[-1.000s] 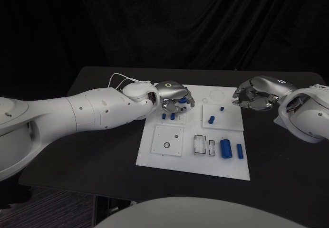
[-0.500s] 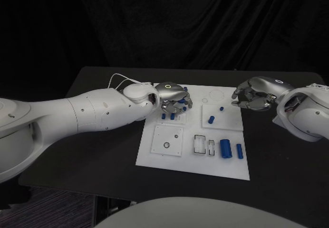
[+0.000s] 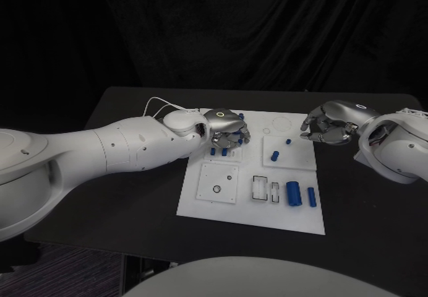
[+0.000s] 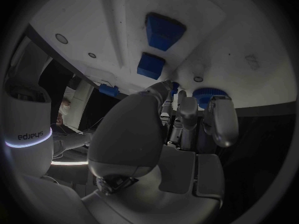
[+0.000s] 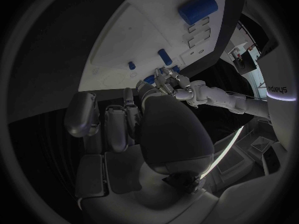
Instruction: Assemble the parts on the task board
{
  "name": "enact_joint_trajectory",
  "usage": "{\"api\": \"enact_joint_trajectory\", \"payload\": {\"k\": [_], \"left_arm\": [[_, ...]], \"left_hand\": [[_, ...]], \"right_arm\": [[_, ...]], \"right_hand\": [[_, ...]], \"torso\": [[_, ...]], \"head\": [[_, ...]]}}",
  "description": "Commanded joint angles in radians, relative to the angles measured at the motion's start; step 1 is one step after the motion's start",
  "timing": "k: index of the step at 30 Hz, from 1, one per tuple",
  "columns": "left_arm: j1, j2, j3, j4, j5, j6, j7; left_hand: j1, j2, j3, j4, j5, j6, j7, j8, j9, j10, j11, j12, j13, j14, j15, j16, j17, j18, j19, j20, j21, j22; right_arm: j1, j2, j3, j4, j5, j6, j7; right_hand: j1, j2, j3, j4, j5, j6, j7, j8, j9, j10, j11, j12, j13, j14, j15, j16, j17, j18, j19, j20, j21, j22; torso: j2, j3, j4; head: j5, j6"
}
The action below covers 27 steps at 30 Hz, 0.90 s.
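While the left hand (image 3: 226, 127) pinches a blue part (image 4: 204, 95) over the task board (image 3: 252, 210), the right hand (image 3: 332, 125) hovers curled, holding nothing.

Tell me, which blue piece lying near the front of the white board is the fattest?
The thick blue cylinder, beside the open slots. The blue piece on its right, nearer the board's edge, is much thinner.

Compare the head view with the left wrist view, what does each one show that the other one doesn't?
Head view alone: the whole task board, two blue cylinders lying near its front right, and the right robot hand, curled over the far right corner. Left wrist view alone: a blue round part close at the left robot hand's fingertips. Both share the left robot hand over blue parts on the white plate.
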Motion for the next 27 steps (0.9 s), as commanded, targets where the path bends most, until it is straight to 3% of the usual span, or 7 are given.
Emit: {"api": "enact_joint_trajectory", "payload": {"k": [1,17,21,27], "left_arm": [[-0.004,0.004,0.001,-0.001,-0.002,0.007,0.006],[-0.01,0.002,0.001,-0.004,-0.002,-0.026,0.006],[-0.01,0.0,0.001,-0.005,-0.002,-0.035,0.007],[-0.01,-0.003,0.001,-0.007,-0.002,-0.034,0.004]], "left_hand": [[0.002,0.009,0.004,-0.009,0.004,0.009,0.002,0.007,0.002,0.012,-0.002,0.004,-0.003,0.006,-0.005,0.006,0.002,-0.008,0.009,0.0,0.006,0.173],[0.005,0.012,0.006,-0.023,-0.003,0.015,0.009,0.003,-0.001,0.078,-0.011,0.037,0.008,0.018,-0.013,0.017,0.004,-0.011,0.02,-0.006,0.022,0.177],[0.007,0.014,0.006,-0.027,-0.004,0.018,0.009,0.003,-0.001,0.09,-0.015,0.048,0.016,0.024,-0.016,0.022,0.006,-0.012,0.023,-0.008,0.027,0.179],[-0.001,0.012,0.0,-0.025,-0.036,0.01,0.008,-0.003,-0.003,0.082,-0.015,0.047,0.02,0.021,-0.016,0.018,-0.002,-0.011,0.02,-0.01,0.022,0.177]], "right_arm": [[-0.001,0.001,0.0,0.0,0.001,0.015,-0.016],[-0.001,0.001,0.0,0.0,0.001,0.034,-0.024],[-0.002,0.0,0.0,0.001,0.001,0.04,-0.025],[-0.002,0.0,0.0,0.001,0.001,0.049,-0.029]], "right_hand": [[0.003,-0.004,-0.001,0.005,-0.004,0.007,0.0,0.004,0.001,-0.005,0.003,-0.005,-0.001,0.054,0.0,-0.007,0.137,0.003,-0.003,0.0,-0.007,0.14],[0.003,-0.003,-0.001,0.006,-0.006,0.014,-0.001,0.008,0.001,-0.005,0.004,-0.006,-0.002,0.052,0.001,-0.014,0.132,0.004,-0.006,0.0,-0.016,0.138],[0.006,-0.003,-0.002,0.006,-0.008,0.035,-0.005,0.021,0.005,-0.001,0.003,-0.004,0.0,0.052,0.001,-0.017,0.131,0.004,-0.006,0.001,-0.018,0.138],[0.007,-0.003,-0.002,0.006,-0.008,0.052,-0.008,0.031,0.009,-0.001,0.002,-0.005,-0.002,0.052,0.0,-0.018,0.13,0.004,-0.006,0.0,-0.02,0.138]], "torso": [[0.0,-0.0005,-0.0036],[0.001,-0.0004,-0.0017],[0.0,-0.0001,-0.0005],[0.001,-0.0001,0.0004]], "head": [[0.003,0.0],[0.001,0.0],[0.001,0.0],[0.001,0.0]]}}
